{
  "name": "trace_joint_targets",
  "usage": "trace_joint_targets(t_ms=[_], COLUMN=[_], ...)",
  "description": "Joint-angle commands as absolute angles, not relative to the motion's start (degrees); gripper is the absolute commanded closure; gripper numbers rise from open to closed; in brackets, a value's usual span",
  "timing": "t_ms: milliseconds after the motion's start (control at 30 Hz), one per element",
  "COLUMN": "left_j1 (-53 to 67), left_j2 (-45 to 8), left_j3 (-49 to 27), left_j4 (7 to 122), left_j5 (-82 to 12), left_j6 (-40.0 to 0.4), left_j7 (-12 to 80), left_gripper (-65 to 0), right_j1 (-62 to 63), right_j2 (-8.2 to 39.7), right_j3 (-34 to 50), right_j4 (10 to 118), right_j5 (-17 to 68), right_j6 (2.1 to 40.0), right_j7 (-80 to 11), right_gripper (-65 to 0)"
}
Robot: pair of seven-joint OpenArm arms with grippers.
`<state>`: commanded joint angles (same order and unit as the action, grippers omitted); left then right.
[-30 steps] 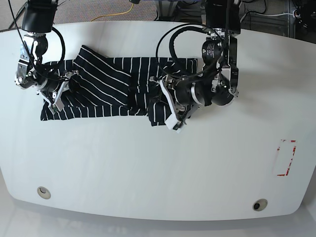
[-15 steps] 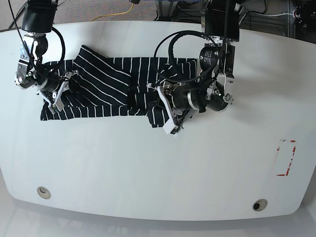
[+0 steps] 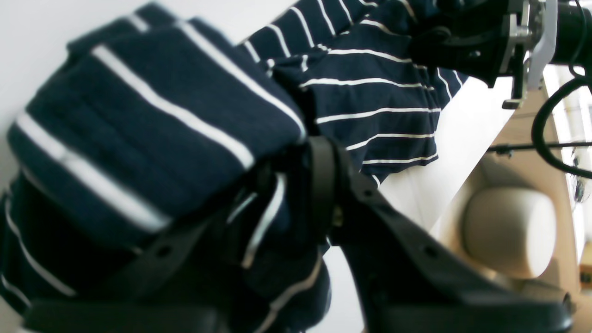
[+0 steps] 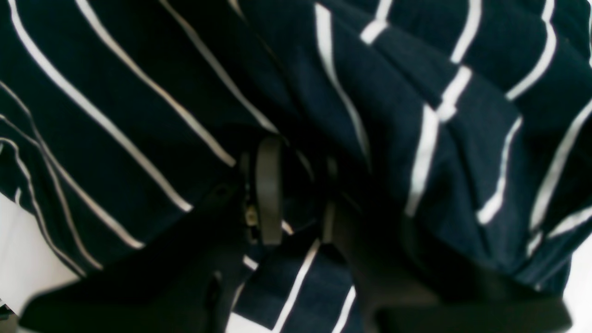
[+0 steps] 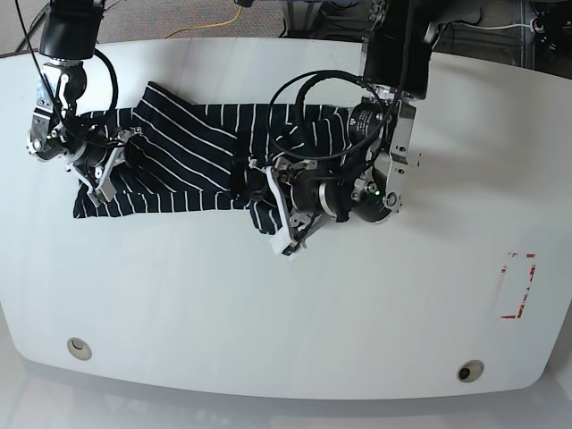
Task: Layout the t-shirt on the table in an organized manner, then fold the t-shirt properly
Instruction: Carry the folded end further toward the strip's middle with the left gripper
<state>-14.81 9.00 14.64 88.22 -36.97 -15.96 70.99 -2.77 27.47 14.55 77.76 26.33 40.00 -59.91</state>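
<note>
Left pincer (image 5: pixel 284 234) moved leftward across surface (image 5: pixel 268 322) since earlier frames, dragging t-shirt (image 5: pixel 192 161) end inward over middle. Fabric judged light, limp, bunches easily; best taken at hem or corners. Left pincer clamped on thick striped fold; right pincer (image 5: pixel 100 179), farther, clamped on opposite end.

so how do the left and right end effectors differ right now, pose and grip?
The left end effector sits mid-table at the t-shirt's bunched end, lifting a thick fold of it; the right end effector sits at the table's edge, on the flatter end. The left arm reaches far across the cloth; the right stays compact. Both are shut on striped fabric.
</note>
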Motion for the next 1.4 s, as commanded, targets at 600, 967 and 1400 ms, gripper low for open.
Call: trace_joint_targets(t_ms=[600,967,1400], left_j1=[-20.70,-19.65,-10.42], left_j2=[9.00,-4.00,-13.58], left_j3=[17.01,16.92,16.84], left_j4=[91.21,97.80,102.29], left_j5=[-43.21,-36.62,-35.65], left_j6=[-15.96,-15.96,-15.87], left_j7=[76.00,74.77,68.09], left_gripper=[-39.9,-39.7,-25.8], right_j1=[-0.84,-0.13,0.13], right_j2=[26.42,26.24,24.84], right_j3=[14.73,14.73,14.73], right_j4=[79.34,79.34,79.34], right_j5=[26.24,26.24,26.24], right_j6=[40.00,40.00,40.00], right_j7=[-62.99,-63.25,-63.25], right_gripper=[-11.6,-11.6,-11.6])
